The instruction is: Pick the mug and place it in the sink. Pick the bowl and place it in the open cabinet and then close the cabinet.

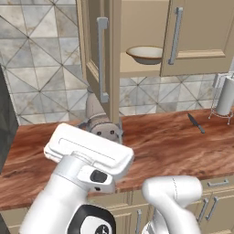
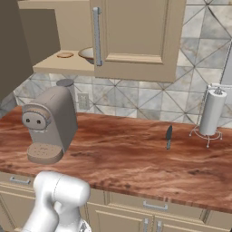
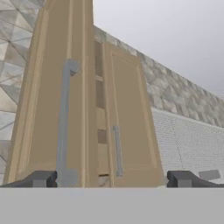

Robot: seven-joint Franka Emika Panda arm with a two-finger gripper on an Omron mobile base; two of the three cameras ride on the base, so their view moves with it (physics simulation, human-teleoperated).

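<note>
The open door (image 1: 104, 64) of the cabinet (image 1: 137, 27) is standing out edge-on at the left side of the cabinet opening, its long vertical bar handle (image 1: 102, 59) facing outward. Behind its lower edge, a coffee machine (image 1: 98, 119) is sitting at the back of the counter (image 1: 169, 141). Moving right, the bowl (image 1: 145, 54) is resting upright on the inner shelf (image 1: 139, 69), near the shelf's front edge and just left of the closed right door (image 1: 201, 34). The bowl stage therefore appears complete, and closing the door is judged to be the step in hand. In the hand view, the gripper (image 3: 112, 178) is looking up along the open door from below, its 2 fingers (image 3: 41, 178) spread wide apart and holding nothing; the left fingertip is lying just beside the foot of the handle. The door will probably handle as a stiff, hinged panel of moderate weight, swinging on 1 fixed arc; its finish and the metal bar look smooth, so a flat push on the panel face near the handle edge is preferable to pinching. Further right, a knife (image 1: 196, 123) is lying and a paper towel holder (image 1: 225, 96) is standing near the counter's back right edge, well apart from the door's path.
</note>
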